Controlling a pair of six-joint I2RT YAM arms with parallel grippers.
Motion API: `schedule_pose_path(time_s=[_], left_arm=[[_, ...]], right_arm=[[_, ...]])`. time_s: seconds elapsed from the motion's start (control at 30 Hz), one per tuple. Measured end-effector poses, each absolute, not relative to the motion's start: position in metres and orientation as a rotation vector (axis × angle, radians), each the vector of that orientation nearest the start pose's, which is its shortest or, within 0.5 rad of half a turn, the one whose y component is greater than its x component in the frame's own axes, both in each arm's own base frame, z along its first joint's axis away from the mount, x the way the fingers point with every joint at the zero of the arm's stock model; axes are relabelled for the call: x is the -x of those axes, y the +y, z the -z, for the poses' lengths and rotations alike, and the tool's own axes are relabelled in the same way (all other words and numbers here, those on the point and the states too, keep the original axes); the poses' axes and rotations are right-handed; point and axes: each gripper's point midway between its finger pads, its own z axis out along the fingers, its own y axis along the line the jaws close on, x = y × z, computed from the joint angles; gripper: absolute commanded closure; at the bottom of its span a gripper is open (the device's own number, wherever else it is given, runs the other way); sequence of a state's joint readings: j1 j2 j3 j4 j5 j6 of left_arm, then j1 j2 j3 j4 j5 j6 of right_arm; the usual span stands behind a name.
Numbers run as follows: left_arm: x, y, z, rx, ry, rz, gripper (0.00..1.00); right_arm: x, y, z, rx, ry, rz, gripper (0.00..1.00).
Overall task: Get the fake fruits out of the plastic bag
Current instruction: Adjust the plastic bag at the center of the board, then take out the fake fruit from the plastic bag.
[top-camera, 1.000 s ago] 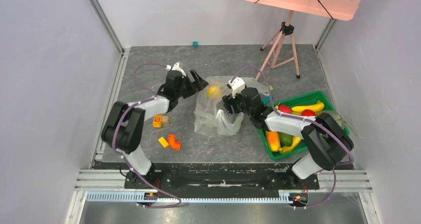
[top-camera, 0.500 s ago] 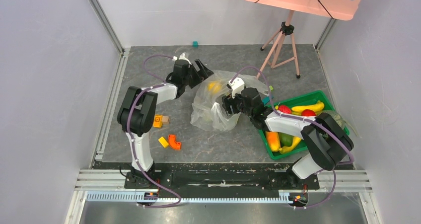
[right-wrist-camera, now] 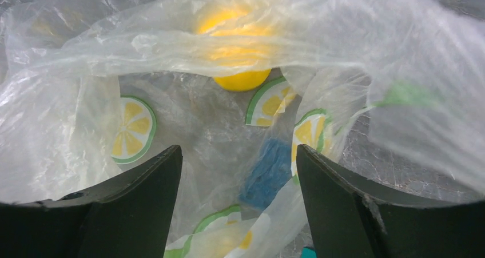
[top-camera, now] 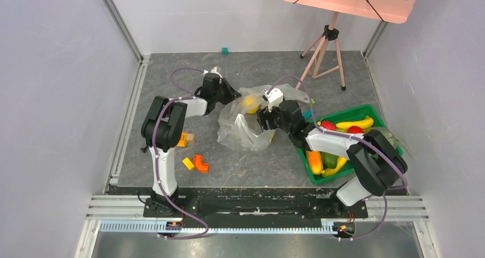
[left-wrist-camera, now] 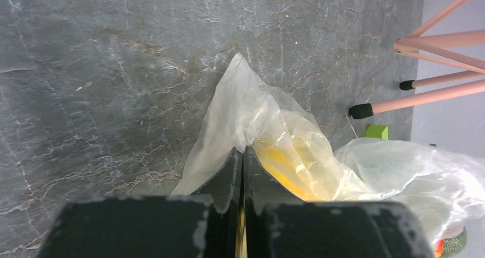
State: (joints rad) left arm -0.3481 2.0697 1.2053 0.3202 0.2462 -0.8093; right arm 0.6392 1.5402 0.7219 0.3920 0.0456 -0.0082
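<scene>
Change in the last second: left gripper (top-camera: 225, 92) swung in from beside the plastic bag (top-camera: 243, 129) with its jaws wide, and is now clamped on the bag's far-left edge. In the left wrist view the jaws meet on a pinch of film, with nothing else between them. The bag looks bunched and pulled slightly toward that side.

Right gripper (top-camera: 264, 122) hasn't moved. It's at the bag mouth with its jaws wide and holds nothing.

One yellow fruit (right-wrist-camera: 237, 78) is inside the bag, at the far end behind a fold of film and well clear of the right fingertips. A blue patch under the film could be a print or a block; I can't tell through the crinkle.

Other fruits (top-camera: 354, 123) already sit in the green tray (top-camera: 349, 111) on the right of the table.

Read: the bag is now anchored, so the right gripper can likely reach in without dragging it. The risks are catching film along with the fruit, or the left pinch slipping.
</scene>
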Motion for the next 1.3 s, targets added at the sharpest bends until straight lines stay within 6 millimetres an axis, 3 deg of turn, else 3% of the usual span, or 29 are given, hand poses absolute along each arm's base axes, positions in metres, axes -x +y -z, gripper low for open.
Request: schedule_pose_path(time_s=[0.17, 0.37, 0.57, 0.8, 1.1, 1.3], left_arm=[[-0.481, -0.256, -0.054, 0.334, 2.208, 0.953, 0.98], [-0.477, -0.266, -0.053, 0.259, 2.205, 1.022, 0.98], [-0.471, -0.272, -0.047, 0.212, 2.218, 1.072, 0.98], [-0.467, -0.276, -0.049, 0.177, 2.210, 1.103, 0.98], [-0.438, -0.292, -0.033, 0.126, 2.258, 1.144, 0.98], [-0.431, -0.298, -0.033, 0.099, 2.259, 1.171, 0.98]], right_arm=[[-0.358, 0.249, -0.101, 0.604, 1.906, -0.351, 0.08], [-0.366, 0.245, -0.089, 0.609, 1.915, -0.377, 0.02], [-0.368, 0.256, -0.074, 0.665, 1.939, -0.446, 0.02], [-0.373, 0.272, -0.073, 0.690, 1.924, -0.514, 0.02], [-0.390, 0.287, -0.066, 0.693, 1.924, -0.536, 0.02], [-0.395, 0.291, -0.052, 0.700, 1.950, -0.534, 0.04]])
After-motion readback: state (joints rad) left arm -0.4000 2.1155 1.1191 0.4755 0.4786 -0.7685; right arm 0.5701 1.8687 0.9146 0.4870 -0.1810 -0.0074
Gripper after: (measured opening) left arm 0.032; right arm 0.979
